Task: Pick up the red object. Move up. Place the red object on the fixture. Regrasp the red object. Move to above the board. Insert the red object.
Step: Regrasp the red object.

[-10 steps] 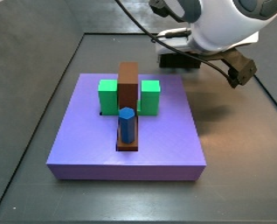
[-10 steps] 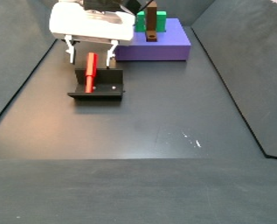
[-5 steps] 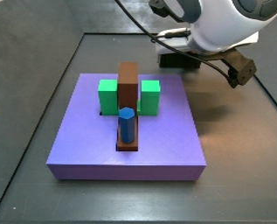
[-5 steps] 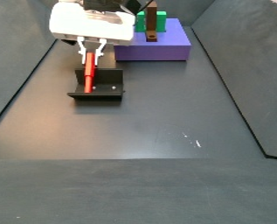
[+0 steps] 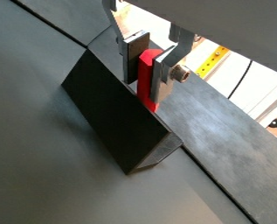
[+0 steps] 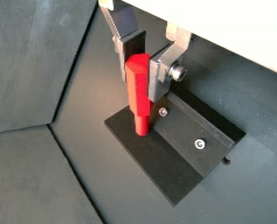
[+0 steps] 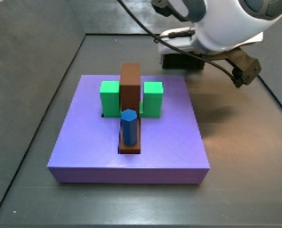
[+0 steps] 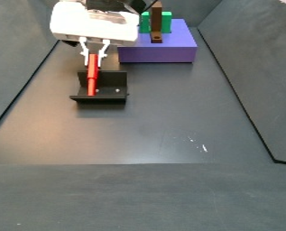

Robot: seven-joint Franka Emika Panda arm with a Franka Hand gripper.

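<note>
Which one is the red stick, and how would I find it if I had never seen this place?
Start at the big purple board at the far end of the dark floor, then look beside it for the small black fixture. The red object leans at a slant on that fixture, between the fingers of the gripper. It is the only red thing; the board's pieces are green, brown and blue.
</note>
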